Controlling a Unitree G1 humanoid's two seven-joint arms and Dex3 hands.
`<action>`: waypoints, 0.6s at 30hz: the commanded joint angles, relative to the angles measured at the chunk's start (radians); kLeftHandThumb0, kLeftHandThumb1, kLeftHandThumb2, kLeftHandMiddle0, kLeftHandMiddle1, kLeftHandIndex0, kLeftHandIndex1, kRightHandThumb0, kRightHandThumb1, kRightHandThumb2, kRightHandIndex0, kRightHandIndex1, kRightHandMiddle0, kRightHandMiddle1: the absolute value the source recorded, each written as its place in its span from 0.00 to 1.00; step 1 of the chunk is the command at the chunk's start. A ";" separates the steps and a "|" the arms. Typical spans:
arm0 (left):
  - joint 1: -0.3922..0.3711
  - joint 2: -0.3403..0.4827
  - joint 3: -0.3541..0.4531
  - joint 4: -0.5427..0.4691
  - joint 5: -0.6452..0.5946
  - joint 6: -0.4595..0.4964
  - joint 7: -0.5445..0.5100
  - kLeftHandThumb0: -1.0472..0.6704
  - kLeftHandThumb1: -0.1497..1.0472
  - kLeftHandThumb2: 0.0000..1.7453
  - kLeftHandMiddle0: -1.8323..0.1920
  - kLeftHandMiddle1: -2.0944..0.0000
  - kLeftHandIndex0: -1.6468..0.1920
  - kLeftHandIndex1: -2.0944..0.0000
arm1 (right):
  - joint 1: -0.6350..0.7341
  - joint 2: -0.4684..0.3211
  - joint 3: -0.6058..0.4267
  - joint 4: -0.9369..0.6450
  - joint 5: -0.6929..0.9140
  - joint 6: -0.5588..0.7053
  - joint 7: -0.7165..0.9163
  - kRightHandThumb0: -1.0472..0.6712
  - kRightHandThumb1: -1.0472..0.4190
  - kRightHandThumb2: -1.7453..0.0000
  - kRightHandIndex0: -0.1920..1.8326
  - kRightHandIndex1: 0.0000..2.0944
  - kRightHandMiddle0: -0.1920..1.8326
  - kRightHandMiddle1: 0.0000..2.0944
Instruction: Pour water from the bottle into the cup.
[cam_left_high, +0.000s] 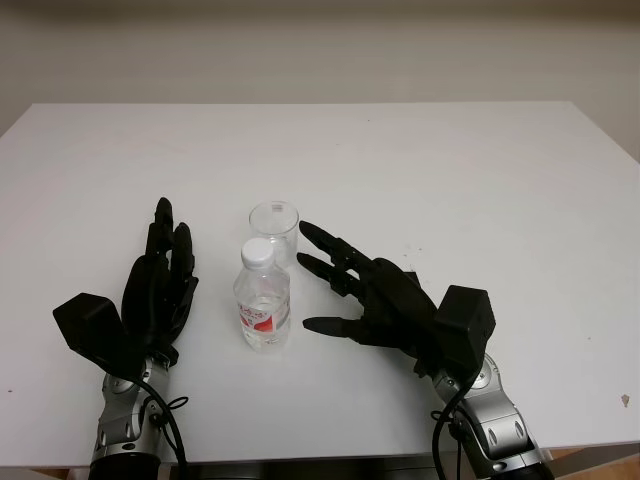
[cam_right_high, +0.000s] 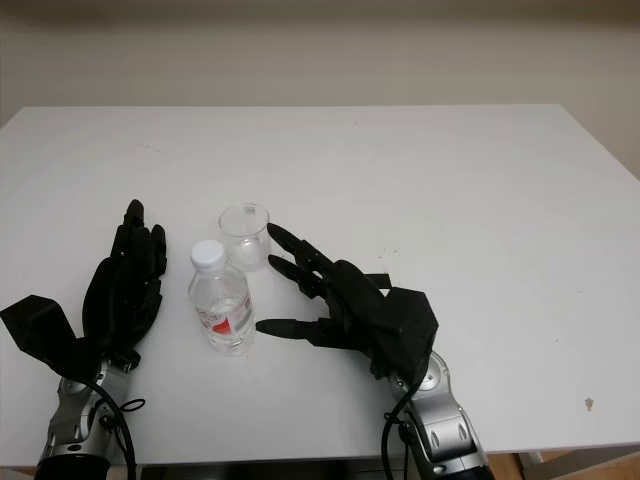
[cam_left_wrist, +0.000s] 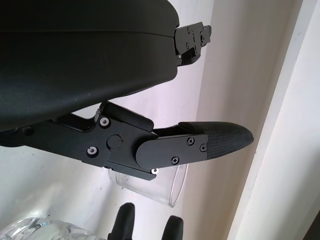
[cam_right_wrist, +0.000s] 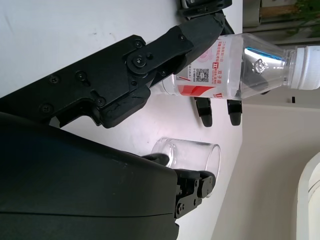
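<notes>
bottle (cam_left_high: 264, 297) upright beside cup (cam_left_high: 274, 229), hands open

1. The two head views look forward and down from the robot's near side onto the white counter (cam_left_high: 450, 170). They sit a little apart and share the bottle (cam_left_high: 264, 296), the cup (cam_left_high: 273, 226) and both hands.
2. The left wrist view sits close against the left hand (cam_left_wrist: 85, 65) and faces the cup (cam_left_wrist: 150, 187).
3. The right wrist view sits close against the right hand (cam_right_wrist: 90, 165) and takes in the bottle (cam_right_wrist: 235, 70) and the cup (cam_right_wrist: 190, 155), as the head views do.
</notes>
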 joint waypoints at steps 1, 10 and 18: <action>0.029 -0.012 -0.004 0.024 0.004 0.004 0.003 0.18 1.00 0.29 1.00 0.98 1.00 0.98 | -0.015 -0.004 -0.008 -0.008 -0.005 -0.010 -0.003 0.14 0.17 0.97 0.23 0.25 0.11 0.35; 0.022 -0.011 0.000 0.034 -0.003 0.001 -0.004 0.18 1.00 0.28 1.00 0.98 1.00 0.98 | -0.005 -0.031 -0.021 -0.002 -0.033 -0.040 -0.005 0.12 0.15 0.97 0.13 0.55 0.06 0.55; 0.023 -0.010 -0.003 0.031 0.005 0.001 0.002 0.18 1.00 0.28 1.00 0.98 0.99 0.97 | -0.009 -0.019 -0.007 0.005 -0.038 -0.035 -0.003 0.14 0.16 0.97 0.13 0.55 0.07 0.54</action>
